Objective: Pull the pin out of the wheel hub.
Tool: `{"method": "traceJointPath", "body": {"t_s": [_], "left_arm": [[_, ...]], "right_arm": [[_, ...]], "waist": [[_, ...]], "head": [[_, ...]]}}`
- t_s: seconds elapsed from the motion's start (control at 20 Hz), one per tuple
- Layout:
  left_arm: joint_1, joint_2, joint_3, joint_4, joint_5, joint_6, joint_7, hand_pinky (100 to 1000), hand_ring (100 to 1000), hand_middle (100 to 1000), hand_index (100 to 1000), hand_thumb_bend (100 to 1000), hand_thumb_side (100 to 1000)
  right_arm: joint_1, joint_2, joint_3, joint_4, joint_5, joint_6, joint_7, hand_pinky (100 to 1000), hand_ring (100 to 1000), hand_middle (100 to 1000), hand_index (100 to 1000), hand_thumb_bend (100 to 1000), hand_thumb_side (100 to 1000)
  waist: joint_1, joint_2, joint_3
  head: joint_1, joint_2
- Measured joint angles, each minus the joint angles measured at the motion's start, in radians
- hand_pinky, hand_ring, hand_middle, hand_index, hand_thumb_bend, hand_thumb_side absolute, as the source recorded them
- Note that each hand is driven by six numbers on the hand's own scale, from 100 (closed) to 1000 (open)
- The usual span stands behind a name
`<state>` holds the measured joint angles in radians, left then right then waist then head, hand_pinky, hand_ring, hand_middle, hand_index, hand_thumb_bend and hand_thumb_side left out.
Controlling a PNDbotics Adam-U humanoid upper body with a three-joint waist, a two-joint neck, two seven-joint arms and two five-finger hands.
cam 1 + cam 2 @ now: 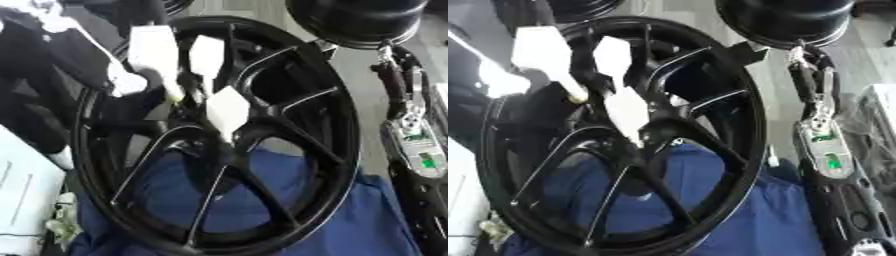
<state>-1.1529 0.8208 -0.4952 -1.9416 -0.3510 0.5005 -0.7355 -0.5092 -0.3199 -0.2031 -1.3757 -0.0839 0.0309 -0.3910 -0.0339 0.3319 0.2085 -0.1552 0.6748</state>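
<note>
A black spoked wheel hub (289, 125) stands tilted on a blue cloth (350, 220). Two white pins stand in the hub's centre. At its upper left a white pin (155, 50) with a yellowish tip points down toward the hub face. My left hand (136, 92), a dark blurred shape with a white part, comes in from the left and looks curled round the pin's stem. My right hand (815, 107) stands to the right of the rim, fingers straight and pointing forward, apart from the hub, a green light on its back.
Another big black wheel rim rests on the floor beyond the hub's upper right. White sheets (22, 200) lie at the lower left. Another dark rim edge (588, 7) shows at the top. Grey floor lies behind.
</note>
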Motion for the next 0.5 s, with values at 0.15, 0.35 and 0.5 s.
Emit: {"method": "traceJointPath", "body": {"t_s": [0.15,0.35,0.5], "left_arm": [[0.094,0.081,0.097,-0.036,0.01,0.037,0.037,624,517,408,395,136,100],[0.279,0.186,0.212,-0.042,0.044,0.107,0.107,626,520,412,404,133,100],[0.412,0.234,0.278,-0.013,0.074,0.157,0.175,638,537,433,441,137,100]], "right_arm": [[0.0,0.0,-0.006,0.0,0.0,-0.003,-0.004,844,686,723,826,181,600],[-0.001,0.0,-0.012,-0.003,0.0,-0.007,-0.008,844,686,723,826,183,597],[-0.007,0.0,-0.013,-0.003,0.0,-0.008,-0.012,844,687,723,826,183,596]], "waist": [[0.0,0.004,0.002],[-0.002,0.009,0.002],[-0.007,0.01,0.001]], "head": [[-0.003,0.0],[-0.006,-0.001],[-0.006,-0.005]]}}
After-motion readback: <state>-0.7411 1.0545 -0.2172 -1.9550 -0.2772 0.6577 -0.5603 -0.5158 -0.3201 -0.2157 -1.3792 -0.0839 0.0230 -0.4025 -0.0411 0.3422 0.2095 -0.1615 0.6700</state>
